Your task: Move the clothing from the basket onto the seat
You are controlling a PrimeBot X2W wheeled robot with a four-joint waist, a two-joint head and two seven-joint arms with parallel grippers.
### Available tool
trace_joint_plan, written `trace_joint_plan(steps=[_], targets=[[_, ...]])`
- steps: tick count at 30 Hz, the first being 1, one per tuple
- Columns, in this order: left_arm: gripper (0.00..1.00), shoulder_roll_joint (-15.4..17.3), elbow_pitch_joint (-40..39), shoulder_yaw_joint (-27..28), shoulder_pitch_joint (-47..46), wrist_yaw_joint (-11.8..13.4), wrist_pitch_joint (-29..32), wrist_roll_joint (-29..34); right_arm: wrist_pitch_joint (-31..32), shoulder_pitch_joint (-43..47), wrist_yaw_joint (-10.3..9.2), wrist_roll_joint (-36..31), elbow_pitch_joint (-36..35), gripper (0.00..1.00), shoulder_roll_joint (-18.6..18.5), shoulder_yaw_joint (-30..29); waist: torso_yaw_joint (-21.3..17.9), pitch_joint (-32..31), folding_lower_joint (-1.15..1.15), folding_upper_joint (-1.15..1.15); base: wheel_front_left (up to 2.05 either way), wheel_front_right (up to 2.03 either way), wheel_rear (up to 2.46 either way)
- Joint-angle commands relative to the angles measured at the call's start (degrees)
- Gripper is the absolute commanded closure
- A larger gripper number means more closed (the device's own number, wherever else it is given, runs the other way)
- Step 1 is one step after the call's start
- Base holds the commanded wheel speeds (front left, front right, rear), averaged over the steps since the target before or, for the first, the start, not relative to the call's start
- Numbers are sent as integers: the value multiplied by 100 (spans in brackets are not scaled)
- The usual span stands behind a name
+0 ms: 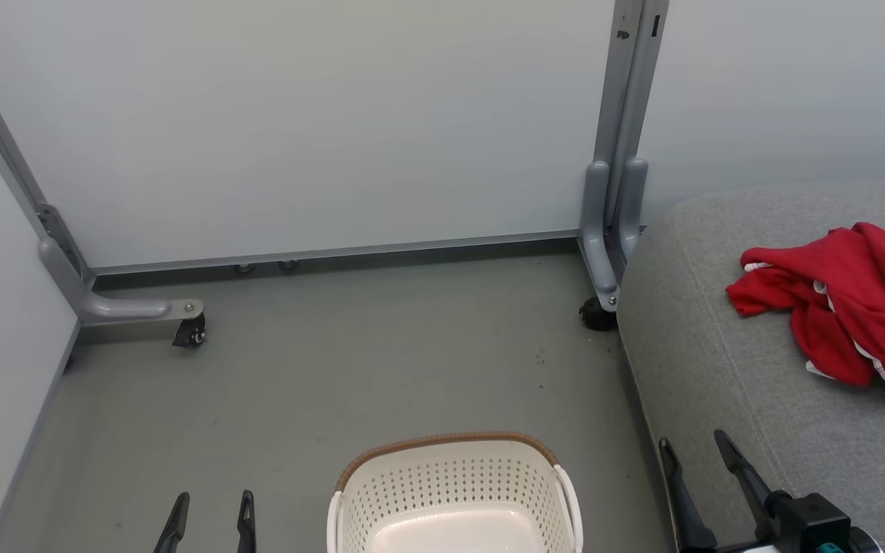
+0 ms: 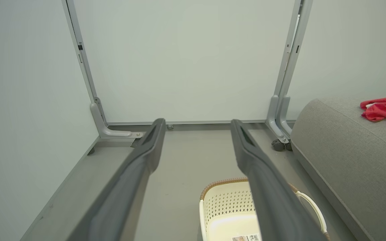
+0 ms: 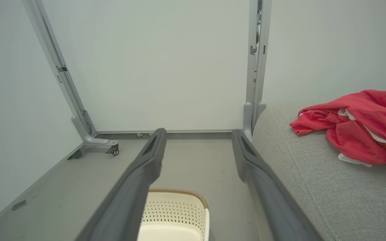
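Bare floor (image 1: 350,361) is left open across the head view's centre, closed at the top by partition panels (image 1: 319,130). The lower centre is blocked by the basket (image 1: 454,480), the right side by the seat (image 1: 711,361), topped upper right by the clothing (image 1: 857,299).

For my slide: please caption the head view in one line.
Red clothing lies on the grey seat; the basket on the floor looks empty; left gripper and right gripper open.

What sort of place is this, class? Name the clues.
Probably a staged test bay, not a home: pale partition panels on castor feet enclose a grey floor, a seat and a basket.
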Motion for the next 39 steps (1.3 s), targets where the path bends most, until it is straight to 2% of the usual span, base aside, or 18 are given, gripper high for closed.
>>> trace_joint_plan(steps=[1, 2, 3, 7, 22, 39], targets=[[0, 1, -2, 8, 83, 40, 0, -42, -17, 43, -6, -11, -13, 0, -7, -16, -4, -6, 0, 0, 0, 0, 0], [0, 1, 2, 0, 87, 41, 0, -42, -17, 45, -6, -5, -12, 0, -6, -20, -7, -7, 0, 0, 0, 0, 0], [100, 0, 10, -7, 2, 17, 1, -4, 0, 1, 0, 3, 0, 100, 2, -12, -8, -8, 0, 0, 0, 0, 0], [100, -13, 229, -26, 0, 15, 5, -16, 11, 30, 0, 24, 202, 100, 23, -3, -9, -7, 0, 0, 0, 0, 0], [100, 22, 433, 104, -482, -18, 400, -1734, 348, -334, -1, 1792, 321, 100, -62, -126, -13, 99, 0, 0, 0, 0, 0], [100, 49, 614, 240, -931, -55, 774, -3309, 690, -675, -1, 3400, 443, 100, -111, -272, -17, 216, 0, 0, 0, 0, 0]])
